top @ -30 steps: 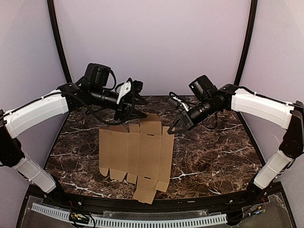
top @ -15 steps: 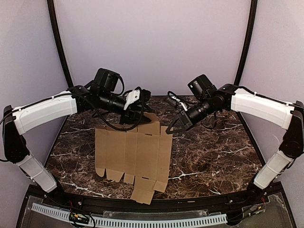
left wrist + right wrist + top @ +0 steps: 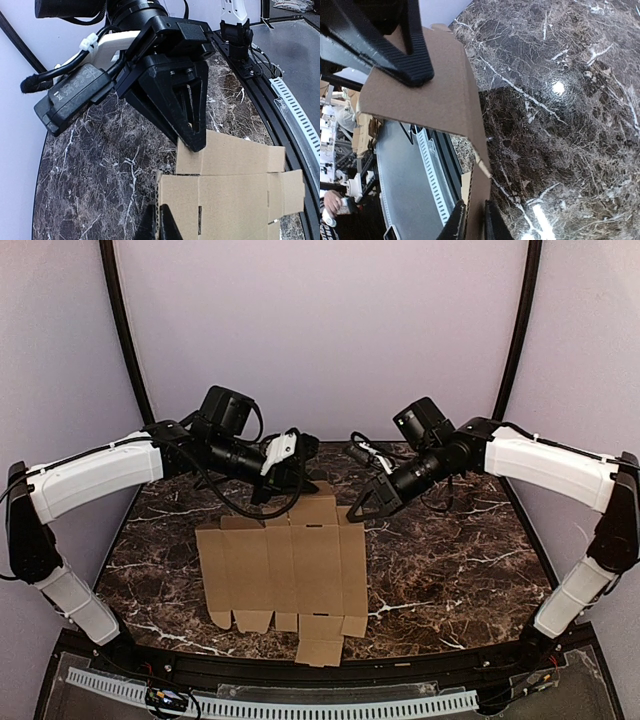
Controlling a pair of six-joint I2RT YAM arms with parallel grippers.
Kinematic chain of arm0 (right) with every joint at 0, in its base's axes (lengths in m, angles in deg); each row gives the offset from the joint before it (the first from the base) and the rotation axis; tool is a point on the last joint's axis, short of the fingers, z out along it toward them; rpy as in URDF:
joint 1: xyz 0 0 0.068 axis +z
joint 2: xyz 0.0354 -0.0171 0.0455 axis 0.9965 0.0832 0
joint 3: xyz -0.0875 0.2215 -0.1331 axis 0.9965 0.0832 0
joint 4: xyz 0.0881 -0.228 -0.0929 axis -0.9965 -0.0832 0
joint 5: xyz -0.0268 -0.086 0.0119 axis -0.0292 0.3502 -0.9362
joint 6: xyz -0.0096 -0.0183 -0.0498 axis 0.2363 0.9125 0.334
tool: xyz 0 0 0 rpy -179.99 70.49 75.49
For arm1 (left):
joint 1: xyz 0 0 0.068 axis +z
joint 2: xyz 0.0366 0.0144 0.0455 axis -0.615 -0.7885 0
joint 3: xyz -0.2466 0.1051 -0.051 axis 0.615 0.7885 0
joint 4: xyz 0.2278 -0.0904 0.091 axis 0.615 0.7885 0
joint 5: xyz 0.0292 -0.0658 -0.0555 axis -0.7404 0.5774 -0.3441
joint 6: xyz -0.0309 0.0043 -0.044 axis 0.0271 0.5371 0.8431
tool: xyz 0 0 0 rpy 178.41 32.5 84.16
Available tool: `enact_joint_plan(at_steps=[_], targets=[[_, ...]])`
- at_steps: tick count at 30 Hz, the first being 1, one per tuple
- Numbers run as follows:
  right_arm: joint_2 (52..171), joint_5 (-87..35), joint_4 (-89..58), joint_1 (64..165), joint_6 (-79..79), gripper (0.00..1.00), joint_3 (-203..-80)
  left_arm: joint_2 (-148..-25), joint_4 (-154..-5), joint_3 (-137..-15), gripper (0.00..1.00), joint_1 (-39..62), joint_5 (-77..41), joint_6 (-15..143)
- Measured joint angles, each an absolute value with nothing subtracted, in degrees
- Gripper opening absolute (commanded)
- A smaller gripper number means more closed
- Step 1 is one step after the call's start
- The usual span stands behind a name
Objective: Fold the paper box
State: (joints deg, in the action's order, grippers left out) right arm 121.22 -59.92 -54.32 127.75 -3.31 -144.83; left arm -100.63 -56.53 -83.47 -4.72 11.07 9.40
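From where I stand, the paper box point(image 3: 285, 565) is no box yet. It is a flat brown die-cut sheet held up above mid-worktop point(image 3: 450, 560), with several panels side by side, creases running far to near, and small flaps at both ends. Both arms reach over its far edge, so the whole sheet stretches away from them toward the near side. The left fingers point(image 3: 284, 490) look clamped on the far flap near the middle. The right fingers point(image 3: 358, 510) are opening around the far right corner close by, so neither arm is clearly nearer.

Dark marble table point(image 3: 450, 570) — white veins, lilac walls point(image 3: 320, 330)
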Motion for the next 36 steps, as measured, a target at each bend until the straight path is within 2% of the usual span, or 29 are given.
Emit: enact_joint_plan(at_steps=[5, 10, 20, 28, 36], targets=[[119.74, -57.80, -53.14, 127.93, -3.75, 0.55, -143.93, -100.65, -56.31, -83.47, 0.01, -4.72, 9.35, 9.43], [114.21, -53.56, -51.67, 127.99, -3.58, 0.73, -139.67, -100.28, -58.97, -82.75, 0.01, -4.72, 4.10, 12.16], [107.23, -40.38, -50.30, 127.99, -2.66, 0.82, -137.94, -97.98, -64.68, -81.15, 0.01, -4.72, -6.81, 25.97], [106.56, -34.26, -50.58, 127.99, 0.42, 0.85, -140.87, -95.01, -66.58, -80.63, 0.01, -4.70, -15.99, 48.22], [109.07, -30.21, -50.60, 127.99, 5.52, 0.84, -145.44, -85.02, -75.76, -63.38, 0.01, -3.72, -23.18, 69.73]])
